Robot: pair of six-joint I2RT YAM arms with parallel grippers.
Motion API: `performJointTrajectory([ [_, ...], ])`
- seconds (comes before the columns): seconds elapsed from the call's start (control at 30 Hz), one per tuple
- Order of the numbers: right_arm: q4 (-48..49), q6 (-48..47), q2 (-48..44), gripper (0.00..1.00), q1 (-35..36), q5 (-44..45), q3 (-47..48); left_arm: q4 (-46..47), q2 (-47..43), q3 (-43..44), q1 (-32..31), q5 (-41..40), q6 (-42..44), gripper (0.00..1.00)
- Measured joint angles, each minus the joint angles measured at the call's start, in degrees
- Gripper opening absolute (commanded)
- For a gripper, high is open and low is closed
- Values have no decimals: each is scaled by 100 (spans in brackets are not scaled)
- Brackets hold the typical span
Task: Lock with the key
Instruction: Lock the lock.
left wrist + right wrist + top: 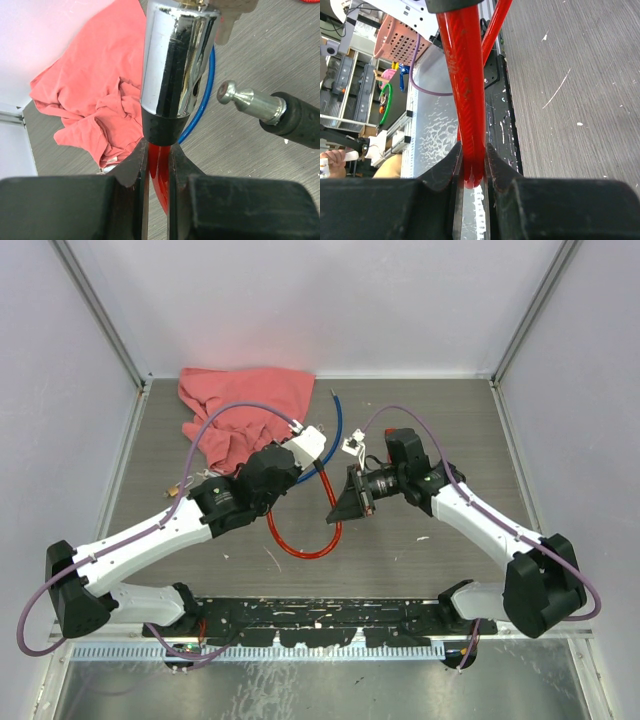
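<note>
Just below the chrome lock body (pixel 175 65), the left gripper (pixel 158 152) clamps the red cable (pixel 467 75). The right gripper (pixel 472 160) clamps the same cable. The locking pin (pixel 250 101) lies beside the body, apart.

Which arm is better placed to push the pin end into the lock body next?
Right, I'd judge: the right fingers clamp the red cable behind the pin, which points at the chrome lock body the left fingers support.
</note>
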Motion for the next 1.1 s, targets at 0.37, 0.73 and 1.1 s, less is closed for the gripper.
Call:
performJointTrajectory([
  [0.37,358,483,-13,1,35,-35,-74,2,0,-24,0,50,-26,0],
  [0.73,579,748,4,1,39,-63,-90,2,0,-63,-28,131,-28,0],
  [1.1,632,833,79,1,39,-83,-208,9,0,-140,-48,127,-39,0],
])
